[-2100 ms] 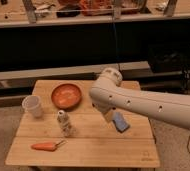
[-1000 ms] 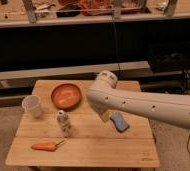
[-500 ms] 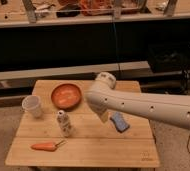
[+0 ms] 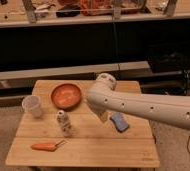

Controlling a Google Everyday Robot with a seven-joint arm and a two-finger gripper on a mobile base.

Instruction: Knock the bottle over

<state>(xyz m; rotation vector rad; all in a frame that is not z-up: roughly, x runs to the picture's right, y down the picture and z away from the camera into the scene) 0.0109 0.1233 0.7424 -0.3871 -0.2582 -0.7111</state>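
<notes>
Presently: small whitish bottle w/ rounded white cap [image 4: 63,123] stood upright on wooden table [image 4: 88,150], front-left area, between white plastic cup [image 4: 32,106] and orange carrot [image 4: 45,146]. Tool [image 4: 104,118] poked out under white arm [image 4: 143,105], fingers apart, right of bottle, not touching it, beside blue sponge [image 4: 119,121].

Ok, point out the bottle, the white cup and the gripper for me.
bottle [image 4: 63,124], camera view, on its mottled label.
white cup [image 4: 32,106], camera view, on its side wall.
gripper [image 4: 104,118], camera view, on the pale tip showing under the arm [image 4: 143,106], between the orange bowl [image 4: 66,95] and the blue sponge [image 4: 120,121].
</notes>
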